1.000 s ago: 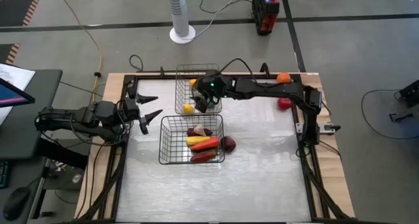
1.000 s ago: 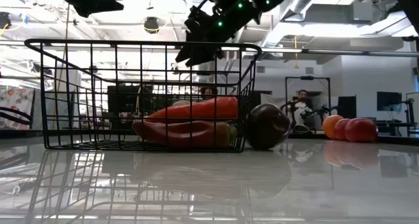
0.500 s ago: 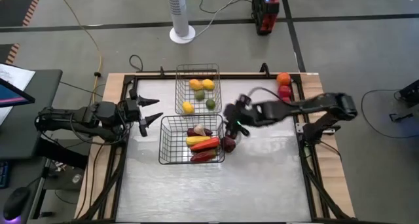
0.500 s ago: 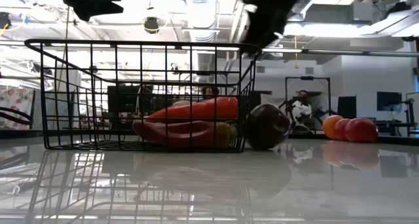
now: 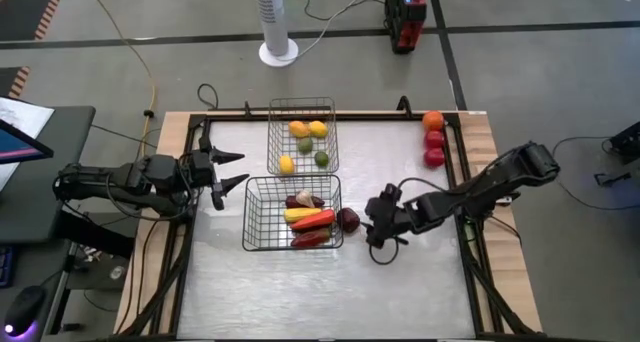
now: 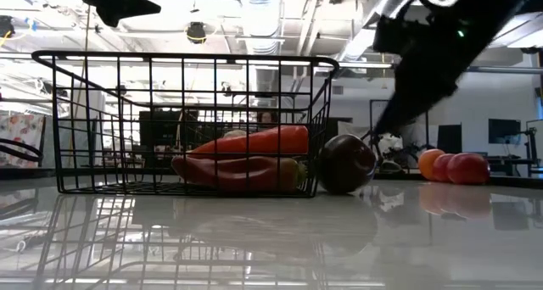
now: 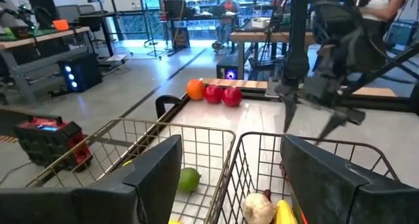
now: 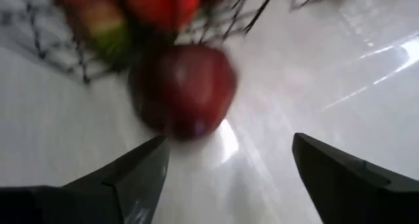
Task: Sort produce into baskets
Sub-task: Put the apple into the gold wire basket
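While right wrist view blurs, my right gripper (image 5: 374,239) spread wide, empty, near dark purple fruit (image 5: 348,220) touching darker basket (image 5: 256,187). Basket contents partly mesh-hidden. Left gripper (image 5: 228,169) parted, idle beside silvery basket (image 5: 274,132). No legible writing.

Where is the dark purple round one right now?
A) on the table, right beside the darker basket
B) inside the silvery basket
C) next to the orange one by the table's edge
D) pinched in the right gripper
A: the dark purple round one sits on the table against the outside of the darker basket, while the right gripper is open and apart from it, holding nothing.
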{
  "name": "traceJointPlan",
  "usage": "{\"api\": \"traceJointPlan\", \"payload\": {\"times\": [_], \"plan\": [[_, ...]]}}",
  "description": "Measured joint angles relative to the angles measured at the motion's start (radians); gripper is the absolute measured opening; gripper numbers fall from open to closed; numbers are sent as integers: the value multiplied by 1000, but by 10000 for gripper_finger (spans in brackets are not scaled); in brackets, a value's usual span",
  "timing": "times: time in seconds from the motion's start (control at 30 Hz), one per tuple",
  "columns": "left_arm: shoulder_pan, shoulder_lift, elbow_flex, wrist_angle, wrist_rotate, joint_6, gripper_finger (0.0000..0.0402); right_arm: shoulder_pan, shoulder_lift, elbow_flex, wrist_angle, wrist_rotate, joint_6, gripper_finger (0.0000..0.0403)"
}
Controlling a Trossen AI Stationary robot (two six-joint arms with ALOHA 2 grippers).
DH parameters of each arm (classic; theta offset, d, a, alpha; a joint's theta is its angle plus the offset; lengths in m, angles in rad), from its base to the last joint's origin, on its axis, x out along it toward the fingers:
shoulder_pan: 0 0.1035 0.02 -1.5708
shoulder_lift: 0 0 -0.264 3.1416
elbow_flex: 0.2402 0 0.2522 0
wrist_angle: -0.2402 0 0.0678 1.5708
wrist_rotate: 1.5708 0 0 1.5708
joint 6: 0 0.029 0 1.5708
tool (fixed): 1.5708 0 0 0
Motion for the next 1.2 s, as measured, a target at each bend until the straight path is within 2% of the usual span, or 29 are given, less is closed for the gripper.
{"api": "traceJointPlan", "payload": {"times": [0.13, 0.23, 0.33, 0.77, 0.93, 1.2], "plan": [[0, 0, 0, 0, -24, 4, 249, 3, 54, 1, 8, -63, -7, 385], [0, 0, 0, 0, -28, 11, 249, -5, 79, 11, 4, -88, -22, 398], [0, 0, 0, -1, -28, 11, 249, -10, 83, 35, 7, -91, -34, 395], [0, 0, 0, -9, -28, 15, 249, -10, 90, 61, 142, -54, -267, 390], [0, 0, 0, -9, -28, 15, 249, -23, 149, 61, 256, -63, -295, 389], [0, 0, 0, -15, -28, 15, 249, -23, 234, 62, 275, -46, -281, 389]]}}
